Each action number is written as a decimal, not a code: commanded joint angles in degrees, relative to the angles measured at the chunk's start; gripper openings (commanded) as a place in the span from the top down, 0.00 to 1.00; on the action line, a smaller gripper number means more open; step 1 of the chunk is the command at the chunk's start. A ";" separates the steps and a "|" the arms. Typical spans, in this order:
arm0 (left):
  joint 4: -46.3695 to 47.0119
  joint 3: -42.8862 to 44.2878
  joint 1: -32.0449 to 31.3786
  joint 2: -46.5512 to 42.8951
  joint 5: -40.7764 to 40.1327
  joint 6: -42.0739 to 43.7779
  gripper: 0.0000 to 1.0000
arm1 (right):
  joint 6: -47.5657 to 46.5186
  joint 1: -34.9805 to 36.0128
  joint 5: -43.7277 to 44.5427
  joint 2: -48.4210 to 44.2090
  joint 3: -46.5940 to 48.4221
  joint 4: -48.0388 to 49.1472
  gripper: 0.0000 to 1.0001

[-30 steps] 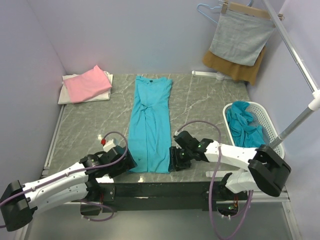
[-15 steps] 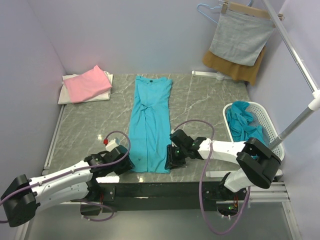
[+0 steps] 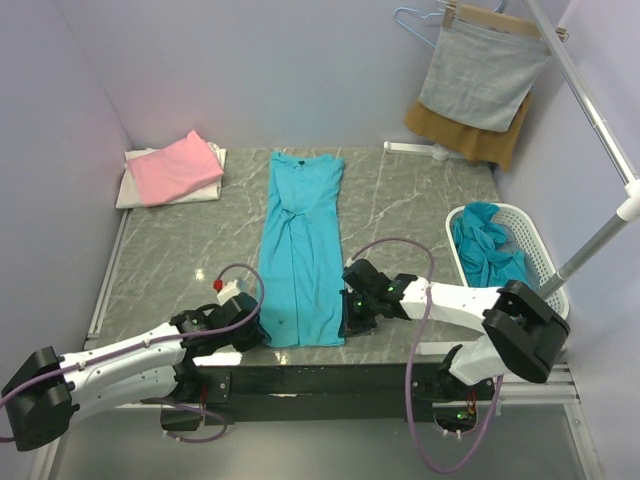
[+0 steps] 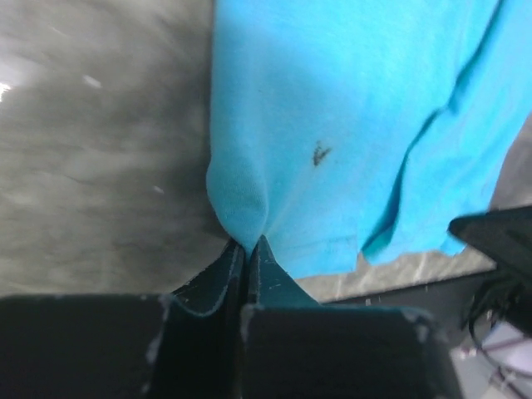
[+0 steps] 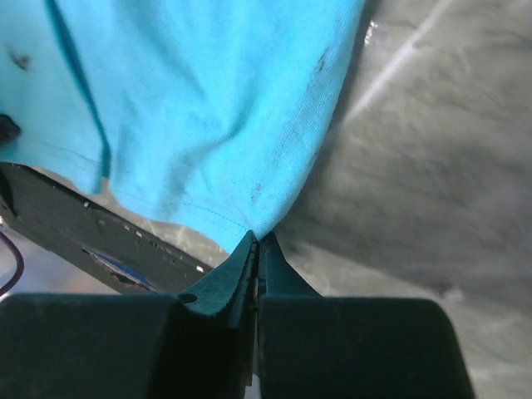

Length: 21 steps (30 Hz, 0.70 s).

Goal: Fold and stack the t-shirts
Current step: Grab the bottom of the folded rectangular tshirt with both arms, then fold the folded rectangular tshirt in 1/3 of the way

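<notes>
Here the teal t-shirt point(image 3: 300, 240) lies flat on the table point(image 3: 420, 200) as a long narrow strip, and it seems its sides are already turned in. Its long axis runs straight away from the arms. The collar is at the far end, and the hem is at the near edge of the table, just in front of the two arm bases.

The left gripper point(image 4: 247, 247) is at the near left corner of the hem. Its jaws are pressed together with a small pinch of teal cloth between the tips, and the fabric gathers into a little peak there. The right gripper point(image 5: 255, 241) is at the near right corner and holds the cloth in the same way, jaws tight on the corner.

So each arm has its own corner and neither is nearer than the other. All the rest of the shirt lies beyond the jaws, toward the far wall.

I judge that the coming move is to lift the hem and carry it a short way along this long axis toward the collar. The two grippers should travel together and parallel, otherwise the strip may twist.

The pink t-shirt point(image 3: 178, 165) lies folded on a white t-shirt point(image 3: 135, 192) in the far left corner, well apart. More teal t-shirts point(image 3: 487, 255) lie crumpled in the basket point(image 3: 540, 250) at the right.
</notes>
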 commanded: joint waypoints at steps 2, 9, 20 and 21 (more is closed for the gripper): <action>2.79 2.91 -4.53 1.80 2.23 0.08 0.99 | -0.28 0.23 3.21 -7.11 0.43 -5.79 1.00; -3.86 10.03 -7.61 2.07 -4.53 -0.99 0.99 | -0.19 0.23 2.94 -12.30 -0.91 -5.00 1.00; -6.02 20.24 -2.00 6.28 -15.09 6.74 0.99 | -10.38 -6.79 5.67 -5.54 14.65 -7.47 1.00; -5.04 20.06 -0.94 6.55 -14.92 8.23 0.99 | -10.99 -8.63 5.15 -4.75 15.97 -7.12 1.00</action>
